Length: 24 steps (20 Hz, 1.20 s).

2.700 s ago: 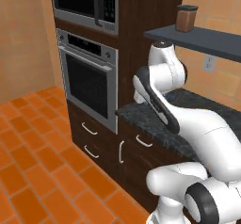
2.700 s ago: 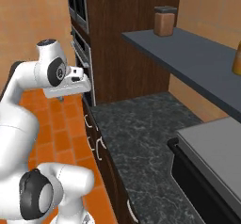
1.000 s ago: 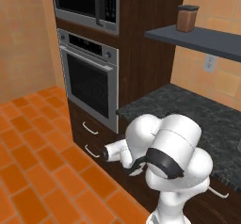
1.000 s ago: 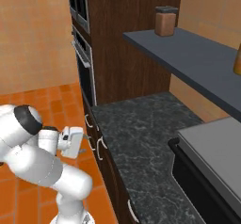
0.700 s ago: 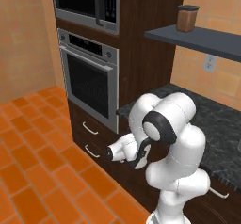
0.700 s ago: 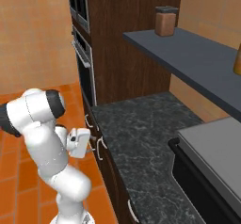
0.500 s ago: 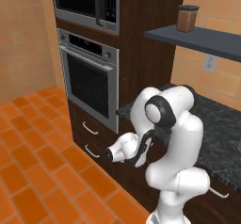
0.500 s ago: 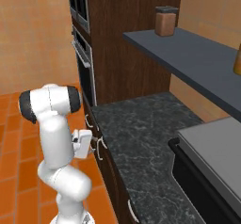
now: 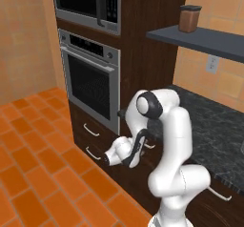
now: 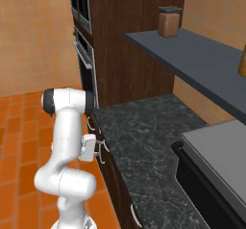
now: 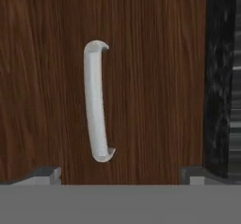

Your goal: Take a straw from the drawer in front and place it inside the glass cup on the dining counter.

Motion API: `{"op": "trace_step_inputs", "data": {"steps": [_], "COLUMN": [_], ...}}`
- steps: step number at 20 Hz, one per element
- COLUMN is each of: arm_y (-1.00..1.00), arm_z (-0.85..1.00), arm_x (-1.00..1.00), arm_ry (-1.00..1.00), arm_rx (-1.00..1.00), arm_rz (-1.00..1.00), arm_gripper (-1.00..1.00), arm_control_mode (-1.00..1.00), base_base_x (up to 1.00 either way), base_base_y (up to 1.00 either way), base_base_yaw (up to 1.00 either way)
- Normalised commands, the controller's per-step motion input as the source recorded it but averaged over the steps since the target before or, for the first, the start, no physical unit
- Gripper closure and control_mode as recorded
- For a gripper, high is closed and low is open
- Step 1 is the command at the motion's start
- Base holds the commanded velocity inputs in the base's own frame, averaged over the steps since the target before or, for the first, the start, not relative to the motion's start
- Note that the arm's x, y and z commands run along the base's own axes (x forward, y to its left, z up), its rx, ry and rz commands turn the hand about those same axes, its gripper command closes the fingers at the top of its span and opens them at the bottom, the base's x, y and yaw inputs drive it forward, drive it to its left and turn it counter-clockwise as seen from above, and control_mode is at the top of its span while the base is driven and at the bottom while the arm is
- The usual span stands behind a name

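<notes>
1. Hand view: I see the drawer (image 11: 141, 77) front directly ahead, its handle (image 11: 97, 103) running top to bottom.
2. My gripper (image 11: 120, 173) is spread wide, holding nothing, short of the handle.

The arm has swung down from its raised pose, where the hand stood high beside the oven, to a low, folded one in front of the cabinets under the counter (image 10: 144, 141); a second ago its shoulder and elbow bulked low and close to the base cameras, and since then the elbow has risen and straightened, standing now as a tall bend above the base; the gripper (image 10: 99, 148) has come down and turned toward the dark brown drawer (image 11: 141, 77), its open jaws now facing the silver handle (image 11: 96, 103) from just in front, not touching it; the drawer front and the base cameras have not shifted.
</notes>
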Motion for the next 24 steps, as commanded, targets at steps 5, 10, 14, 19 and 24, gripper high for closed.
{"op": "trace_step_inputs", "data": {"steps": [5, 10, 14, 19, 24], "arm_y": [-0.2, -0.28, -0.35, -0.15, 0.03], "arm_z": [-0.19, -0.09, -0.14, -0.07, 0.0], "arm_x": [0.54, 0.39, 0.26, 0.07, -0.14], "arm_ry": [0.0, 0.0, 0.0, 0.0, 0.0], "arm_rx": [0.0, 0.0, 0.0, 0.0, 0.04], "arm_rz": [0.0, 0.0, 0.0, 0.0, 0.02], "arm_gripper": [-1.0, -1.0, -1.0, 1.0, 1.0], "arm_control_mode": [-1.0, -1.0, -1.0, -1.0, -1.0], "base_base_x": [0.0, 0.0, 0.0, 0.0, 0.0], "base_base_y": [0.0, 0.0, 0.0, 0.0, 0.0], "base_base_yaw": [0.0, 0.0, 0.0, 0.0, 0.0]}}
